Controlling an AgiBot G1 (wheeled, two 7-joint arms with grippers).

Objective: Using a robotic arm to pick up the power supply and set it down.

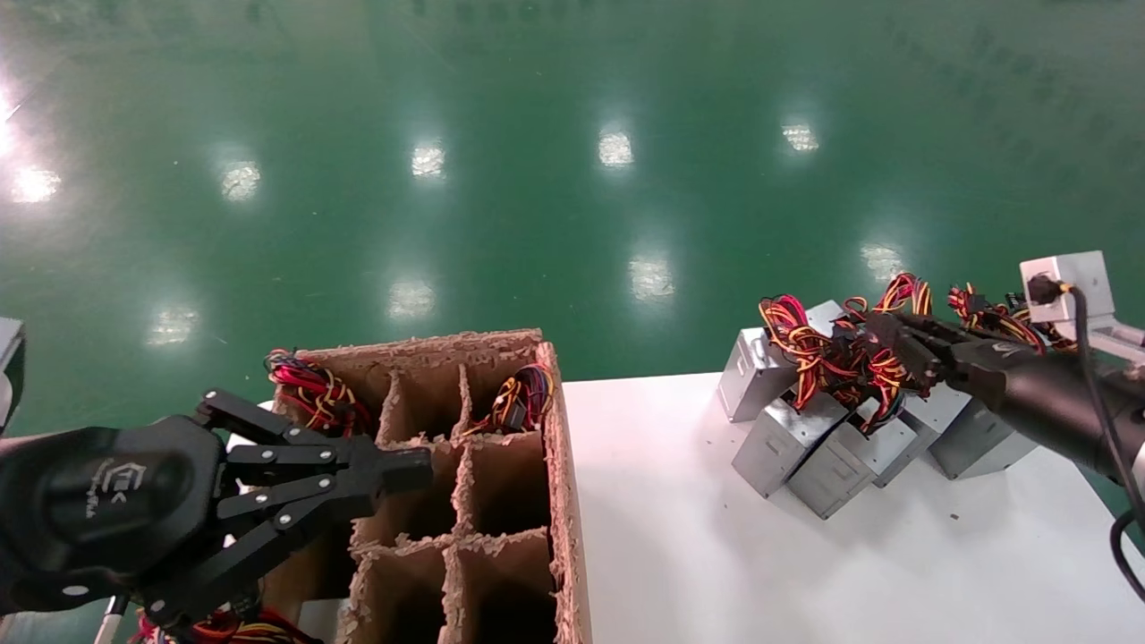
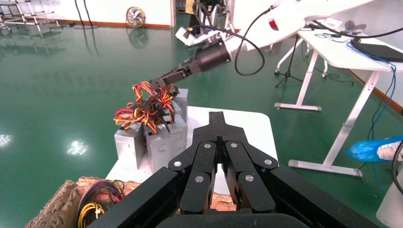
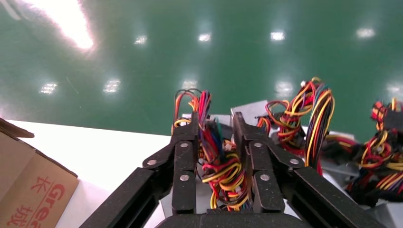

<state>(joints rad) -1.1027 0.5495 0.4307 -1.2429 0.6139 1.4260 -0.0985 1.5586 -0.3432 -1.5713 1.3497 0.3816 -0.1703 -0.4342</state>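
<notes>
Several grey power supplies (image 1: 792, 438) stand clustered on the white table (image 1: 716, 555), their red, yellow and orange wires (image 1: 836, 358) tangled on top. My right gripper (image 1: 899, 344) reaches into that tangle. In the right wrist view its fingers (image 3: 184, 156) stand parallel, opening around a thick wire bundle (image 3: 221, 166) of one power supply (image 3: 164, 206). From the left wrist view the same cluster (image 2: 147, 142) shows with the right gripper (image 2: 161, 83) on its wires. My left gripper (image 1: 411, 470) hovers shut and empty over the cardboard box (image 1: 562, 465).
The cardboard box has paper dividers forming several cells; wire bundles (image 1: 313, 389) (image 1: 523, 398) show in two back cells. The table's far edge borders the green floor (image 1: 572, 179). Another white table (image 2: 342, 52) with cables stands across the floor.
</notes>
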